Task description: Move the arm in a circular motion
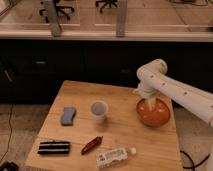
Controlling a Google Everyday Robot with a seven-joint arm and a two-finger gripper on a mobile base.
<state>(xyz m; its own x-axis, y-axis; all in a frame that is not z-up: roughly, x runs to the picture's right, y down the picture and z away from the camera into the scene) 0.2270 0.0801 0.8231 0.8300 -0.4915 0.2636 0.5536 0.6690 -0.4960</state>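
Observation:
The arm (172,90), white with thick tubular segments and small dark dots, reaches in from the right edge, and its rounded elbow joint (152,71) is over the table's right side. The gripper (149,105) hangs down from the elbow, directly above an orange bowl (153,114) on the right of the wooden table (120,145). The gripper's pale fingers point down into the bowl's opening.
On the table stand a white cup (99,111), a blue sponge (68,115), a black striped packet (54,147), a red-brown chili pepper (91,145) and a lying plastic bottle (116,156). A dark counter (75,60) runs behind the table.

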